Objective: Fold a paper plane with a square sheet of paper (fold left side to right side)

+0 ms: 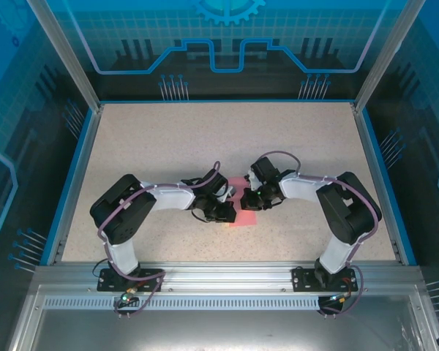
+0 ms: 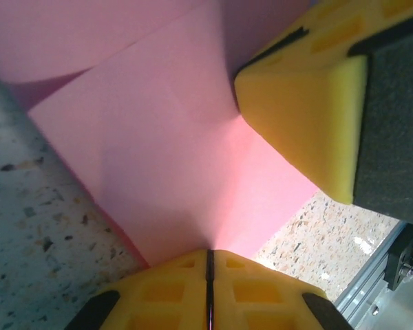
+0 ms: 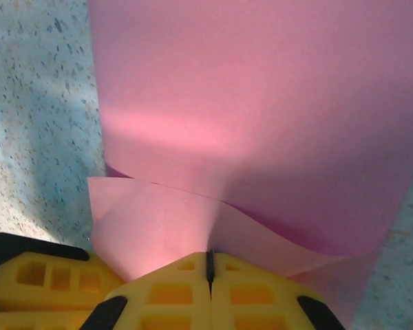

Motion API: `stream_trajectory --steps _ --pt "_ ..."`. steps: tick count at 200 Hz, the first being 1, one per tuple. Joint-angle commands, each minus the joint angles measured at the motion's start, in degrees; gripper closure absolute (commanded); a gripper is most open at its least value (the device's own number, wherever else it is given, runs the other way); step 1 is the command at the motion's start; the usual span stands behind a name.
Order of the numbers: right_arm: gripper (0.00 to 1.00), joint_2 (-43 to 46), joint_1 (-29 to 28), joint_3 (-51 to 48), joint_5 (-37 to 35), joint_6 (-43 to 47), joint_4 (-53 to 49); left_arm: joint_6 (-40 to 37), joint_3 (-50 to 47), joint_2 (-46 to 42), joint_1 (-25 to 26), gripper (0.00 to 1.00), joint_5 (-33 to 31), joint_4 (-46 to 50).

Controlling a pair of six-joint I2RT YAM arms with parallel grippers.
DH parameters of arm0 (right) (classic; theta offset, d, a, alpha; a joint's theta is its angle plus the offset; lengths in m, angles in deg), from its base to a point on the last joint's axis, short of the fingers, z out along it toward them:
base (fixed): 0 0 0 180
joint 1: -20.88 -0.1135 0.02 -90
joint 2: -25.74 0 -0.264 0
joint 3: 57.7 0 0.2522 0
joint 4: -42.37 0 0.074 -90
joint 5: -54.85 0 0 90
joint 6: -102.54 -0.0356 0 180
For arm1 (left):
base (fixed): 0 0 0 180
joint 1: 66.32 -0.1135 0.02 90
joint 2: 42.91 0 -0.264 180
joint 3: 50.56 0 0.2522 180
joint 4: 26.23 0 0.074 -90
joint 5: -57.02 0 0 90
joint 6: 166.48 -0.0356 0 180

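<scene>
The square sheet of paper (image 1: 244,219) is salmon pink and lies at the table's middle, between the two arms. My left gripper (image 1: 230,213) is shut on one edge of it; in the left wrist view the sheet (image 2: 158,151) puckers into the closed yellow fingertips (image 2: 208,253). My right gripper (image 1: 248,201) is shut on the sheet too: in the right wrist view a lifted flap (image 3: 158,223) runs into its fingertips (image 3: 209,258), and the sheet (image 3: 261,103) curves over behind it. The two grippers stand close together. A paper plane is out of view.
The speckled table (image 1: 168,146) is framed by blue rails, with glass walls on three sides. The right gripper's yellow finger (image 2: 310,103) crowds the upper right of the left wrist view. A metal rail (image 1: 219,272) runs along the near edge.
</scene>
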Motion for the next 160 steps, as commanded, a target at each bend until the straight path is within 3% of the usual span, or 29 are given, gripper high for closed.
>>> stream_trajectory --steps 1,55,160 --pt "0.95 2.89 -0.88 -2.02 0.25 2.23 -2.43 -0.91 -0.66 0.87 -0.25 0.92 -2.43 1.90" --pt "0.96 8.19 -1.98 -3.13 3.87 5.71 -2.73 -0.71 -4.19 0.97 -0.24 0.96 -2.29 -0.25" --pt "0.96 -0.97 -4.42 2.84 2.62 5.43 -2.20 -1.09 -4.28 1.31 -0.20 0.96 -3.48 0.80"
